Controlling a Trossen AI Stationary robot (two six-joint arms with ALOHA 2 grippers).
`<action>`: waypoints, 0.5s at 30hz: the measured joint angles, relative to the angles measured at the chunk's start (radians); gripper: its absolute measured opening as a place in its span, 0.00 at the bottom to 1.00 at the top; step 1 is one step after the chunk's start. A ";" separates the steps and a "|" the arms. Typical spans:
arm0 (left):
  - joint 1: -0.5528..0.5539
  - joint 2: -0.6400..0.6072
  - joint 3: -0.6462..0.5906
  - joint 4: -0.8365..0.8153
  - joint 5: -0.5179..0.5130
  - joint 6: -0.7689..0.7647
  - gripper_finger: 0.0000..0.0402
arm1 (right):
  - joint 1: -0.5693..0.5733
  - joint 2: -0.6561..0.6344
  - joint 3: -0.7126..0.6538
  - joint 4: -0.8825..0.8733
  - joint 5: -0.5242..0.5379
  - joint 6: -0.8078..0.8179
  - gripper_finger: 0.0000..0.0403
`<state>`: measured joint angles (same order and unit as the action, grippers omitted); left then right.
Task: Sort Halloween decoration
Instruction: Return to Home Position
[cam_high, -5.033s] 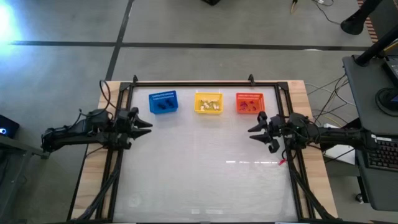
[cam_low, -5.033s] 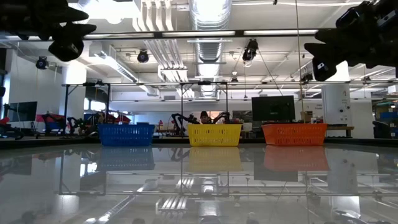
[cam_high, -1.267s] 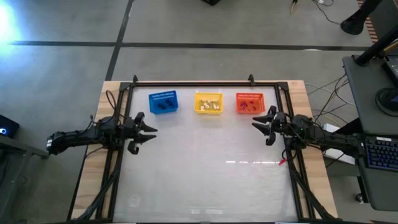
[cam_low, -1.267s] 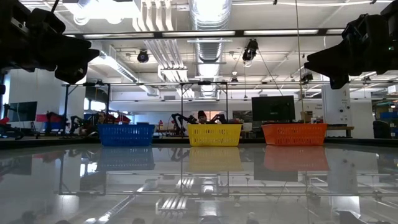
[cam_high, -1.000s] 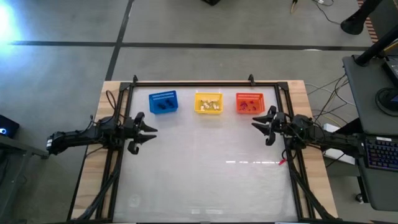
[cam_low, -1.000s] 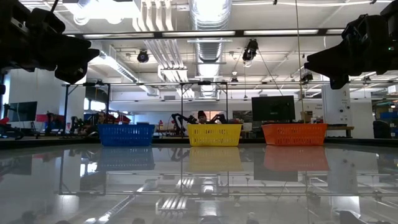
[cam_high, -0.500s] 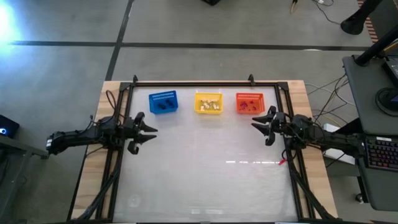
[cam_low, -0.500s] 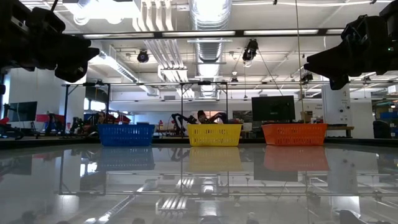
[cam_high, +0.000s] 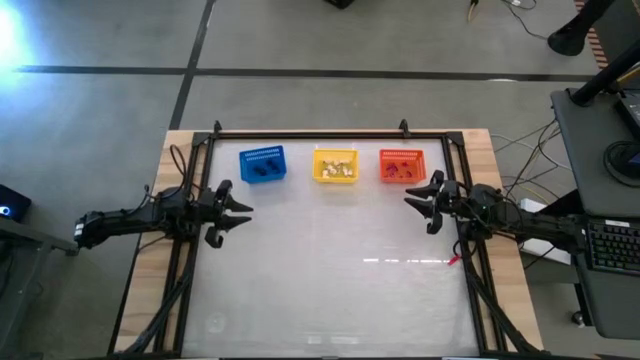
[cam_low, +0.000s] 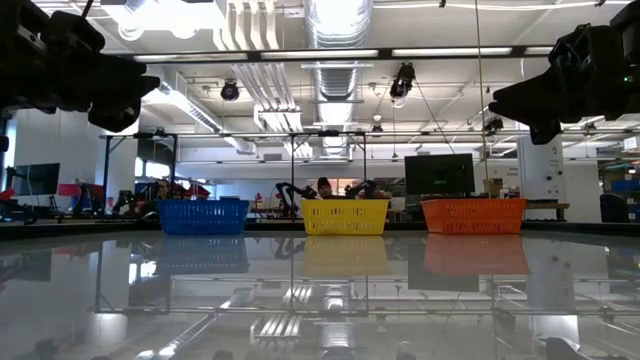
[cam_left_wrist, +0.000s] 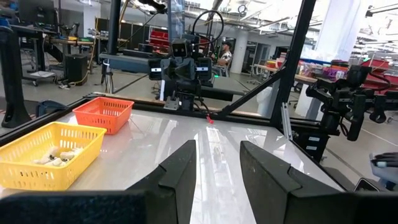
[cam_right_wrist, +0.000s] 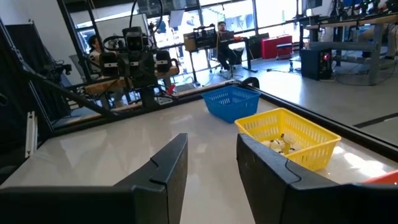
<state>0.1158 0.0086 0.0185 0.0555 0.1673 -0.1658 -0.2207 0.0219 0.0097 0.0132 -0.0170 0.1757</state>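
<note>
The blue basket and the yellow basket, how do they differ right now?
Colour: the blue basket is blue, the yellow basket yellow. Contents: the blue basket holds dark pieces, the yellow basket whitish pieces. Place: the blue basket ends the row, nearest the left gripper; the yellow basket stands mid-row, beside the orange basket. Both are upright, open-topped, latticed baskets of like shape, in one row.

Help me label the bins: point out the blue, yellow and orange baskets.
blue basket (cam_low: 203, 217), low view, on its front wall.
yellow basket (cam_low: 345, 217), low view, on its front wall.
orange basket (cam_low: 472, 216), low view, on its front wall.
</note>
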 joint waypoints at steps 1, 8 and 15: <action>0.000 0.000 0.000 0.000 0.000 0.000 0.27 | 0.000 0.000 0.000 0.000 0.000 0.000 0.32; 0.000 0.000 0.001 0.000 0.000 0.000 0.27 | 0.000 0.000 0.000 0.000 0.000 0.000 0.32; 0.000 0.000 0.001 0.000 0.000 0.000 0.27 | 0.000 0.000 0.000 0.000 0.000 0.000 0.31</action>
<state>0.1158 0.0086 0.0198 0.0555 0.1673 -0.1658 -0.2207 0.0219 0.0097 0.0128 -0.0170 0.1757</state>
